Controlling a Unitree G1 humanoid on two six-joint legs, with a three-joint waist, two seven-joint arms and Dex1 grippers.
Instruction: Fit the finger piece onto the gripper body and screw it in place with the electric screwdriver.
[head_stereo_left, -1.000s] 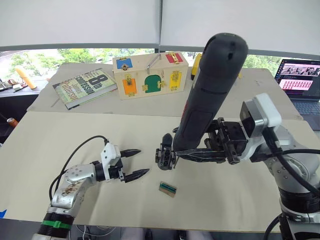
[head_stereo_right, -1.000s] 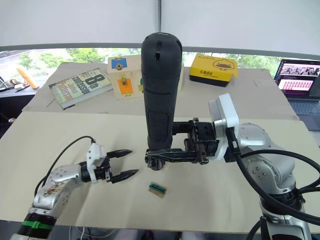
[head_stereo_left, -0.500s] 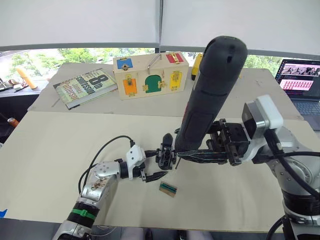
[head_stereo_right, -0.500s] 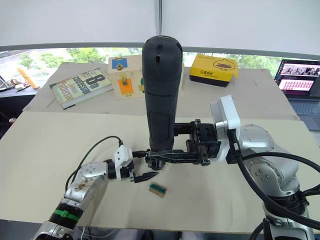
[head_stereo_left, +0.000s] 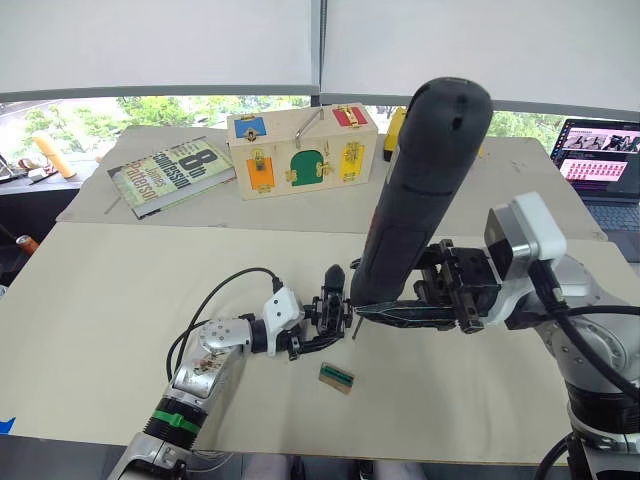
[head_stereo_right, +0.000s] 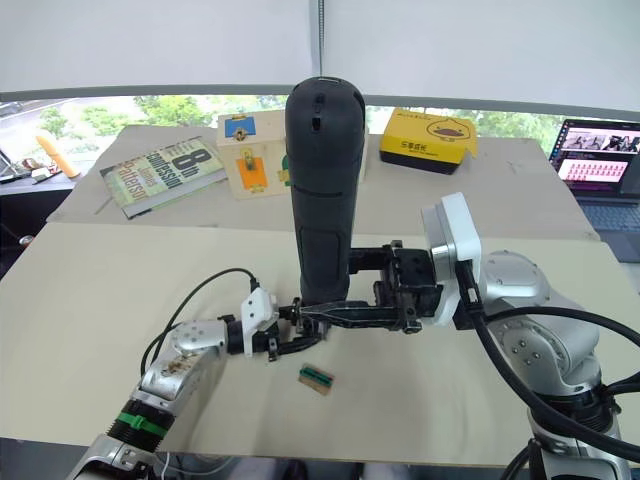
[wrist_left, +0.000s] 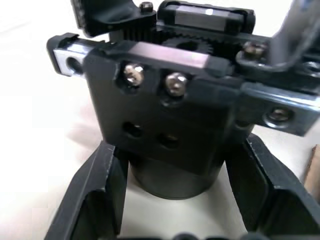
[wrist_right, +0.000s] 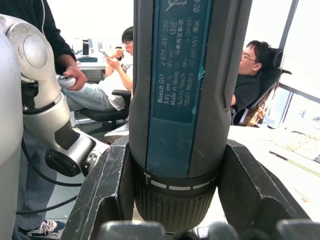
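Black gripper body (wrist_left: 170, 115) between left gripper's (head_stereo_left: 312, 338) spread fingers, right gripper (head_stereo_right: 325, 315) clamping upright electric screwdriver (head_stereo_right: 322, 190)

An office-style robotics lab: seated people (wrist_right: 247, 75) work at desks, an open laptop (head_stereo_left: 603, 160) sits at the beige bench's (head_stereo_left: 120, 300) far right corner, and a colourful wooden latch box (head_stereo_left: 300, 150) stands at its far edge.

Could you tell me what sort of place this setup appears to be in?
Probably an office-style robotics lab: the work table sits by a window, an open laptop stands at its edge, and seated people at desks show in the right wrist view.
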